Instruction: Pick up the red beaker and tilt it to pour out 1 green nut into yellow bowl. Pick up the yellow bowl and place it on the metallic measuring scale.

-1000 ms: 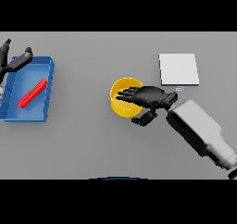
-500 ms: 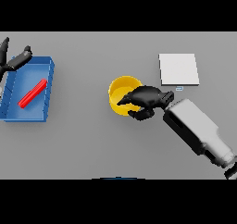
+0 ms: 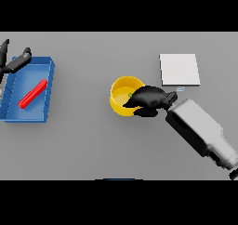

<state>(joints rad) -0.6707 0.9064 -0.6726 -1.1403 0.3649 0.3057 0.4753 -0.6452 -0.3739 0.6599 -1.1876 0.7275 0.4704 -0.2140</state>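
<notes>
Plain grey surface seen from above

The surface (image 3: pixel 83 149) fills the wide middle band of the view, a flat, even mid-grey with no seams or markings showing. Light falls softly and evenly across it, leaving only faint shadows. No walls, floor or windows are in view.

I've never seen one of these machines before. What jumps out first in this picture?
Most eye-catching is the yellow bowl at the table's middle, with the robot's dark right hand curled over its right rim and a speck of green inside. At far left a blue tray holds a red beaker lying on its side, the left hand at its upper corner. A pale square scale sits upper right.
</notes>
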